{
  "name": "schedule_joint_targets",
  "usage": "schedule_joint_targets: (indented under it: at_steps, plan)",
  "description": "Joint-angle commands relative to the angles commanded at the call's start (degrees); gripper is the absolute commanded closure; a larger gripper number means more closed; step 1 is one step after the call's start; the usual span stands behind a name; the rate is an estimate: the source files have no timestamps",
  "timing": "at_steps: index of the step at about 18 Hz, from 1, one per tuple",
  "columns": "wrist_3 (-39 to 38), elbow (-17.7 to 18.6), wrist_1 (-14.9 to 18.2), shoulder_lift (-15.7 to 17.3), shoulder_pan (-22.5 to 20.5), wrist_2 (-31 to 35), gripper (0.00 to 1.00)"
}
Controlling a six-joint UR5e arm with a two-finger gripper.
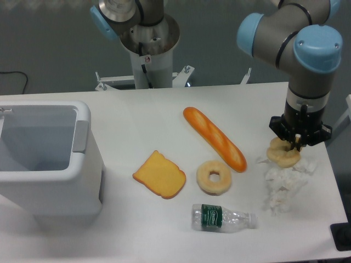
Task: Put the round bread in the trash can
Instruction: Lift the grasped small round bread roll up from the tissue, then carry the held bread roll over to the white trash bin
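Black two-finger gripper (pixel 296 143) clamps the puffy beige ring-shaped round bread (pixel 282 153) at the table's right side.
Large white boxy trash can (pixel 82 164) stands far left; clear plastic bottle (pixel 222 217) bears an unreadable green label.

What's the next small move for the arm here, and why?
Probably a short straight lift. The end effector sits down on the puffy beige ring-shaped bread at the right side of the table, seemingly gripping it, though finger closure is hard to confirm. The crumpled white tissue lies right beside it, and the large white boxy trash can is far across at the left, so height first seems safest.
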State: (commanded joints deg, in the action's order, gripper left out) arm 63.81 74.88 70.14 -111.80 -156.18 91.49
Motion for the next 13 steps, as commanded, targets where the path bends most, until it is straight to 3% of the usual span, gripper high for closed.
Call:
schedule_joint_targets:
  at_steps: [4, 6, 13]
  plan:
    - [-0.87, 0.79, 2.8, 3.34, 2.89, -0.35, 1.0]
    - [-5.07, 1.75, 4.21, 4.74, 5.09, -0.26, 1.0]
    - [-19.93, 4.22, 4.57, 10.2, 18.26, -0.35, 1.0]
